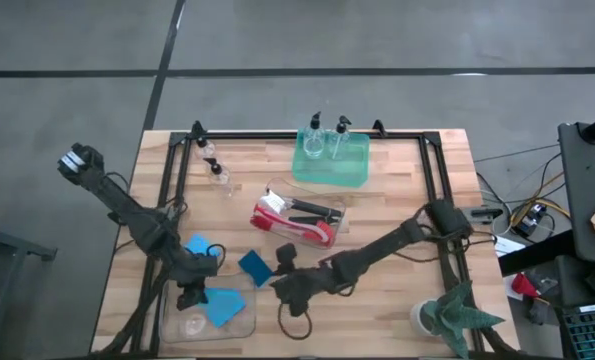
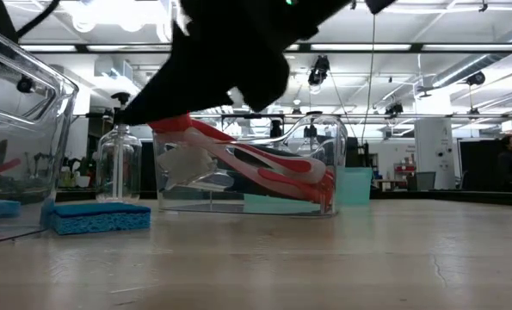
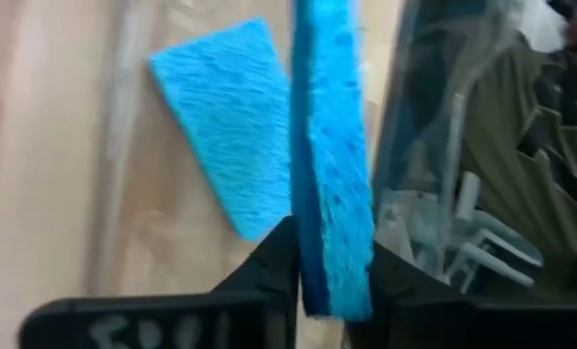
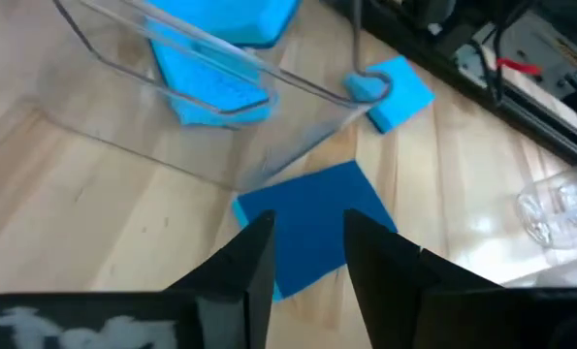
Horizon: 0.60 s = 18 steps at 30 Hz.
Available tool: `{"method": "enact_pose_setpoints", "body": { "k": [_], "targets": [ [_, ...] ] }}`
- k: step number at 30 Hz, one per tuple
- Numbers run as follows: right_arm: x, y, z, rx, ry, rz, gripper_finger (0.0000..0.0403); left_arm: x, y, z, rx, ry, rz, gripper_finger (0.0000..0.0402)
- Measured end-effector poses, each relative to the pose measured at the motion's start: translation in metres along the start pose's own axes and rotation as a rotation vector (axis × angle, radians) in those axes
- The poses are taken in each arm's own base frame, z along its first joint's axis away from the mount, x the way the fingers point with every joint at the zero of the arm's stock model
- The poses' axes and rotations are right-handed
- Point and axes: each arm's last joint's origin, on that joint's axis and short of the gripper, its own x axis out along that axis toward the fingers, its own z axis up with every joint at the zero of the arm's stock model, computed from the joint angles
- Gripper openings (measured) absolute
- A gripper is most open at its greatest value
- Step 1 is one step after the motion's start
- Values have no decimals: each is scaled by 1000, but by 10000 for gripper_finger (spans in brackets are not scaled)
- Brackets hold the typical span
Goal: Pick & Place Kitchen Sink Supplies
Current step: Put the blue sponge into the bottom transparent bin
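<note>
The left gripper pinches an upright blue sponge over the clear bin at the table's seven o'clock corner. At the bin's one o'clock, the right gripper hovers, fingers parted and empty, above a darker sponge.

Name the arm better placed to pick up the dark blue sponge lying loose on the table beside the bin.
Right. The right gripper hangs open directly over that sponge, while the left gripper is already shut on another sponge at the bin.
</note>
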Motion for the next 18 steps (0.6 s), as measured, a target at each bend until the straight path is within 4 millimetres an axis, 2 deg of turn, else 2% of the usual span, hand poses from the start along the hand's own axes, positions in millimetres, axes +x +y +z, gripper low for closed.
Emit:
{"method": "enact_pose_setpoints", "body": {
  "k": [9, 18],
  "targets": [
    [22, 6, 2, -44, 128, 14, 161, 3, -4, -9, -17, 16, -19, 135],
    [47, 13, -6, -112, 235, 10, 164, 2, -8, -10, -37, 65, -74, 149]
  ]
}}
